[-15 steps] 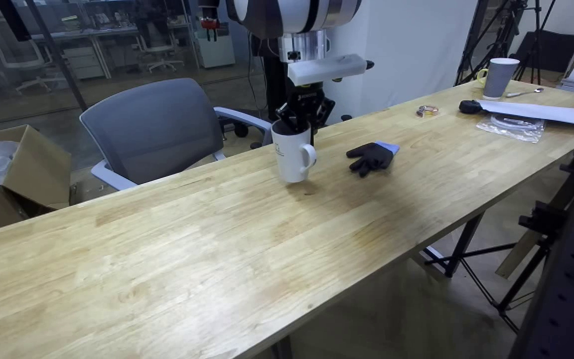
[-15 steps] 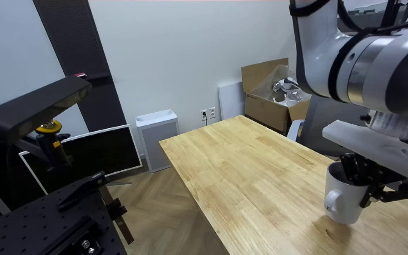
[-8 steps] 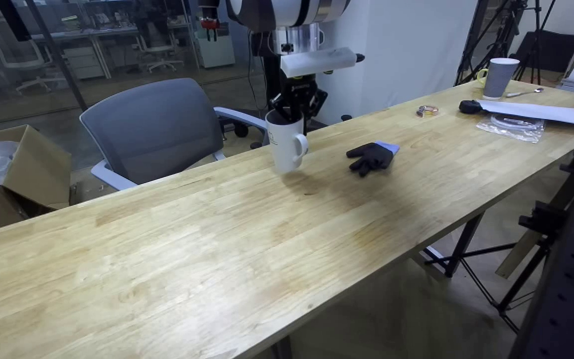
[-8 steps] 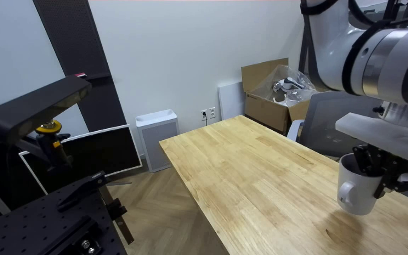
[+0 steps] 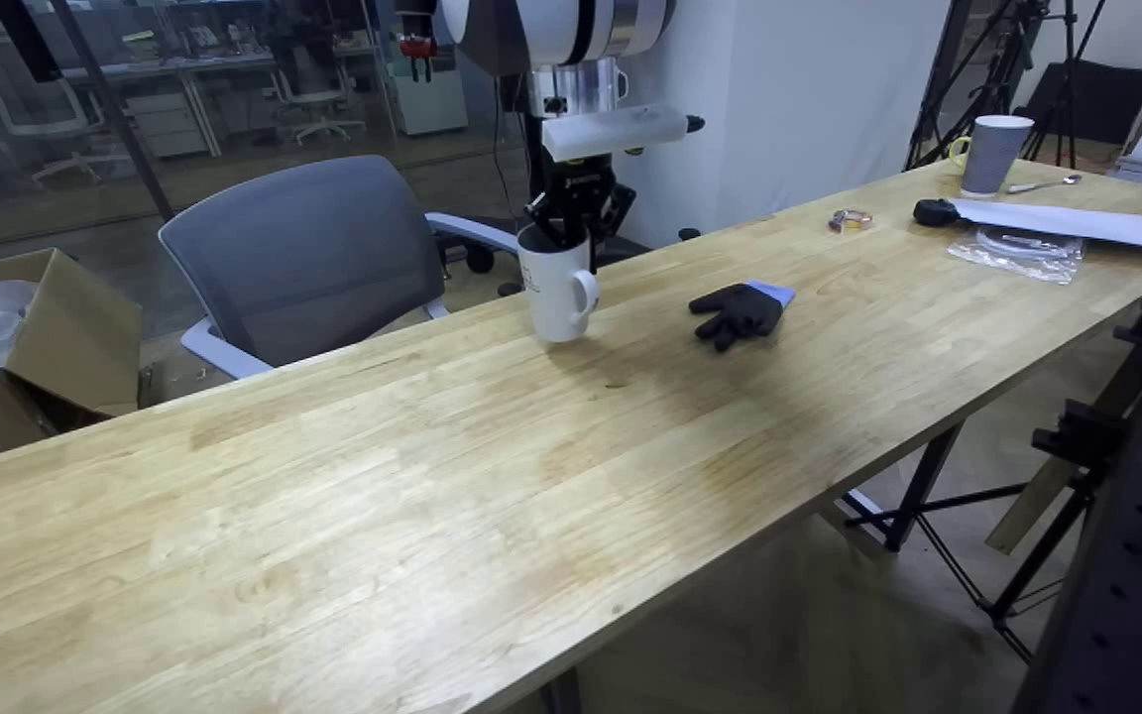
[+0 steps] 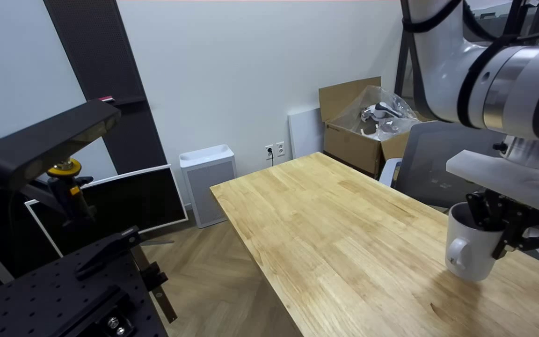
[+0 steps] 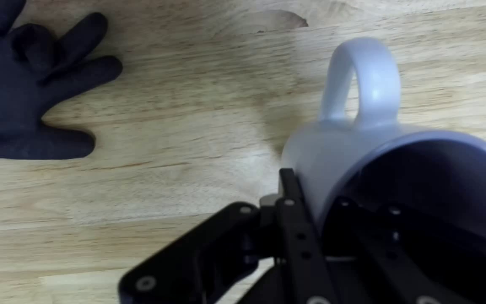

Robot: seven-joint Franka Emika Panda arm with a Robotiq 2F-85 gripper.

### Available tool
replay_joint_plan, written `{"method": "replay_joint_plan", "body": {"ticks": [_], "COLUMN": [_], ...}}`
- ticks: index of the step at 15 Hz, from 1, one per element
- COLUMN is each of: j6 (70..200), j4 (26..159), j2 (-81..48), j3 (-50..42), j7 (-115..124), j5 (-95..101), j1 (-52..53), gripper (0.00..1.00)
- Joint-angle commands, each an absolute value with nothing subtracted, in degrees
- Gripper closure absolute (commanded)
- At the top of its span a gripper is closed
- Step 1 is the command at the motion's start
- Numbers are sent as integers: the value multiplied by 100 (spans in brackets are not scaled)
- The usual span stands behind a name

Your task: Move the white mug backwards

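Observation:
The white mug (image 5: 553,302) has a side loop handle and dark print; it also shows at the right in an exterior view (image 6: 468,260). It stands nearly upright over the wooden table (image 5: 412,466) near the chair-side edge, its shadow close under it; I cannot tell whether its base touches. My gripper (image 5: 581,248) is shut on the mug's wall, one finger inside the dark opening and one outside. In the wrist view the mug (image 7: 323,147) fills the right, handle toward the top; the gripper (image 7: 317,198) pinches its rim, and the inner fingertip is hidden in the dark interior.
A black glove (image 5: 742,313) lies beside the mug, also in the wrist view (image 7: 19,88). Farther along are a small ring-like object (image 5: 850,220), paper (image 5: 1067,222), a bagged cable (image 5: 1017,253), a spoon (image 5: 1045,184) and a grey cup (image 5: 997,157). An office chair (image 5: 318,258) stands at the edge.
The gripper and held mug have moved toward the chair-side edge, leftward in an exterior view. The mug rose slightly, then came down a little in the last half second. The glove has not moved.

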State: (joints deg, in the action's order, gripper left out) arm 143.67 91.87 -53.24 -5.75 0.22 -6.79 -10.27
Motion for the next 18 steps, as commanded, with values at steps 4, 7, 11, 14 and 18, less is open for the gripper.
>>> {"method": "replay_joint_plan", "body": {"ticks": [4,7,11,14,18], "j6": [14008,13969,13965,13955,13935], "j4": [8600,8502,8399,8343,8306], "j2": [-5678,-5786,-5893,-5941,-5968], "j3": [-556,-561,-579,-590,-603], "j7": [230,233,258,283,336], "j5": [-652,-654,-649,-645,-639], "j1": [-1037,-1046,-1047,-1043,-1029], "gripper": [98,98,98,98,98]}}
